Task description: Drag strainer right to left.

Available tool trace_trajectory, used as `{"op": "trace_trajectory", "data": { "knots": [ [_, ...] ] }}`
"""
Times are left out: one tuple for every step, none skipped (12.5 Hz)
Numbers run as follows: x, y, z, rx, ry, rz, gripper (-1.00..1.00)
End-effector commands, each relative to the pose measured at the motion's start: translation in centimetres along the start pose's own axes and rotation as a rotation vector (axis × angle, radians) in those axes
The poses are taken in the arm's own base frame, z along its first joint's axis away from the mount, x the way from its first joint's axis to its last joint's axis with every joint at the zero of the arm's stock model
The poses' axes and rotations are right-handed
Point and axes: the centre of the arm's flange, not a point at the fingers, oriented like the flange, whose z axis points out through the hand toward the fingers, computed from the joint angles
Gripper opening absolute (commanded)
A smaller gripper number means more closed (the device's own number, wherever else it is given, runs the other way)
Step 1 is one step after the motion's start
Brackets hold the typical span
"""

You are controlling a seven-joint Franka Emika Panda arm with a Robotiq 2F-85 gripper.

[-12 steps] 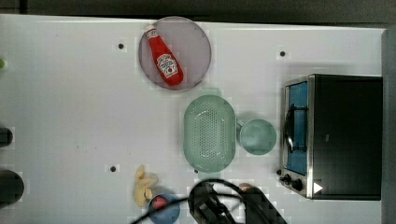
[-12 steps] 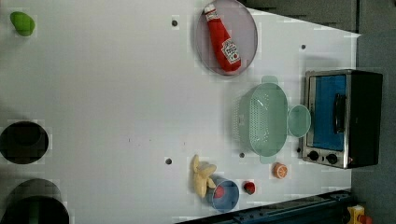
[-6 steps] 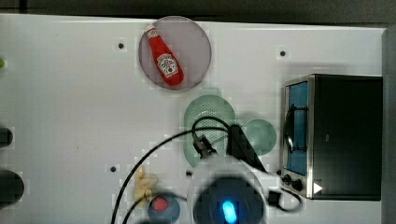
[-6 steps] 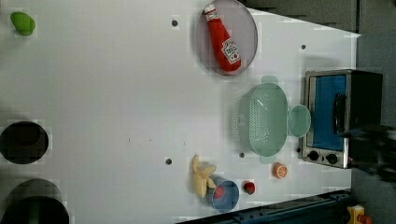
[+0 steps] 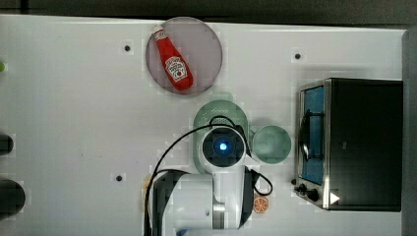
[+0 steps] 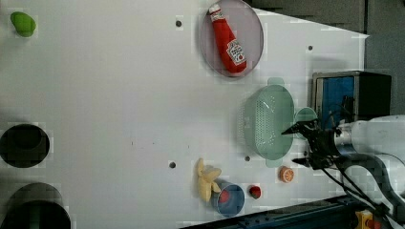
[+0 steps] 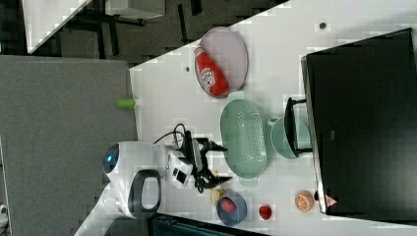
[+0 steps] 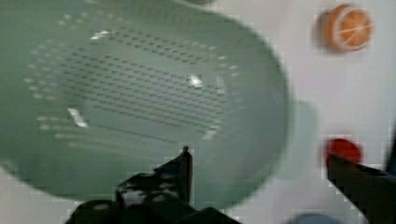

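- White worktop [image 5: 74, 123], dark toaster oven [image 5: 364, 142] at right of the top view.
- Strainer [image 6: 267, 119] right of centre in the left view, long axis vertical in frame, mug [image 5: 271, 144] touching its right side.
- End effector [image 6: 300, 145] open and empty, fingers spread over the strainer's lower right rim, one fingertip [image 8: 186, 154] above the basin, the other outside.
- Judgement: lower to straddle the rim, then drag toward frame left.

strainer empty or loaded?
Empty: the strainer basin shows bare perforations in the left, right and wrist views. The open gripper hangs above its edge.
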Motion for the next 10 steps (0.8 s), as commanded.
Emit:
{"op": "trace_trajectory", "data": {
  "knots": [
    [-0.4, -3.1, 1.0, 0.103, 0.034, 0.067, 1.00],
    [-0.3, -3.9, 2.7, 0.116, 0.033, 0.079, 1.00],
    [-0.2, -4.5, 4.3, 0.135, 0.032, 0.105, 1.00],
    [-0.2, -5.0, 5.8, 0.147, 0.029, 0.141, 1.00],
    [-0.3, -5.3, 7.1, 0.156, 0.025, 0.183, 1.00],
    [-0.6, -5.6, 8.2, 0.163, 0.020, 0.229, 1.00],
    [-1.1, -5.8, 9.4, 0.160, 0.015, 0.258, 1.00],
    [-1.7, -6.0, 10.3, 0.164, 0.012, 0.258, 1.00],
    [-2.3, -6.3, 10.8, 0.176, 0.011, 0.246, 1.00],
    [-2.7, -6.5, 11.3, 0.189, 0.011, 0.238, 1.00]
  ]
}}
